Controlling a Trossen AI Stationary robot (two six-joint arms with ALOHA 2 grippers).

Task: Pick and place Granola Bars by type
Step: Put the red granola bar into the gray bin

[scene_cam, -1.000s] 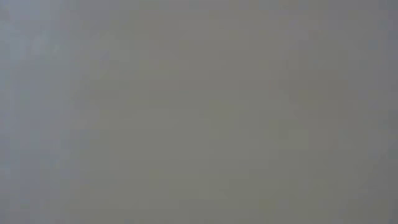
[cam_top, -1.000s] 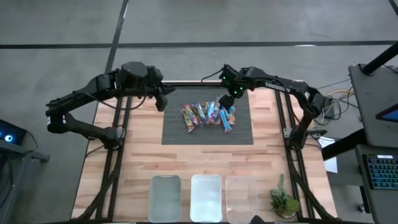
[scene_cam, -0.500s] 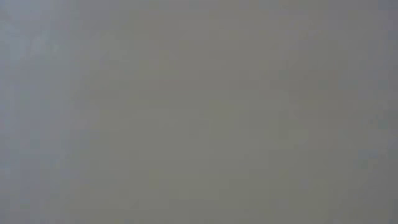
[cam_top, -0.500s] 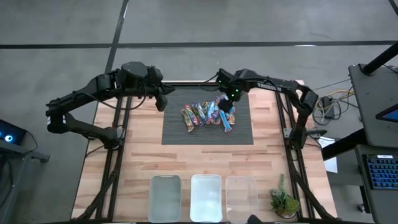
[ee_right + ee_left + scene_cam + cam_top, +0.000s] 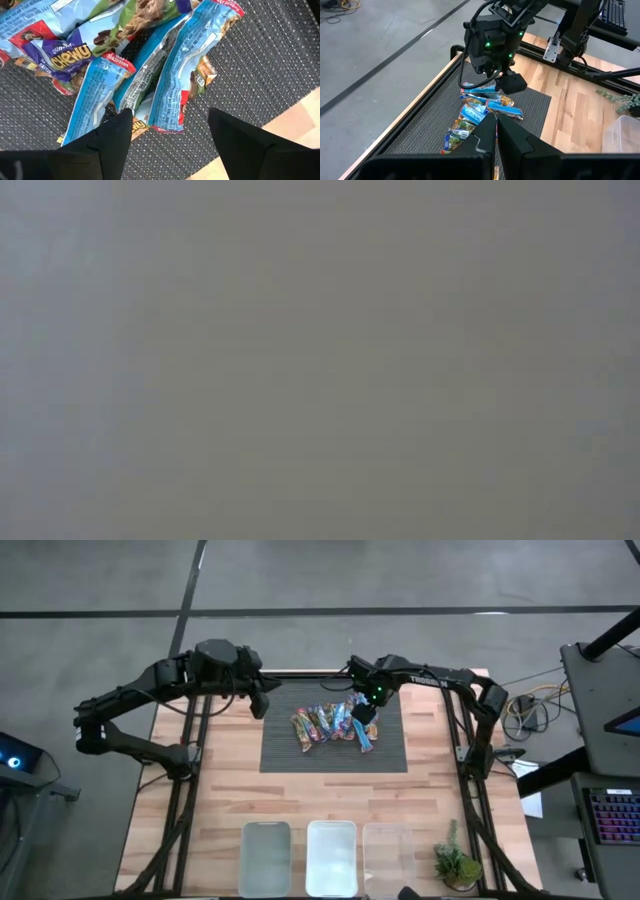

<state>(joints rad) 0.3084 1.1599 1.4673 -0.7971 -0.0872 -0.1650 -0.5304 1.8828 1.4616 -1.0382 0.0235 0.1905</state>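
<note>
Over the granola bars (image 5: 335,724) hangs the wide-spread right claw (image 5: 365,712).

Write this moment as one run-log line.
right gripper: open, above pile of shiny-wrapped granola bars | dark mat | left gripper: shut, waiting

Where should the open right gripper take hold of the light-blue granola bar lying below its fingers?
Probably across the narrow width of the light-blue foil-wrapped granola bar, mid-length, coming straight down. It lies flat atop the pile on the dark mesh mat, and the right gripper still hovers above it.
</note>
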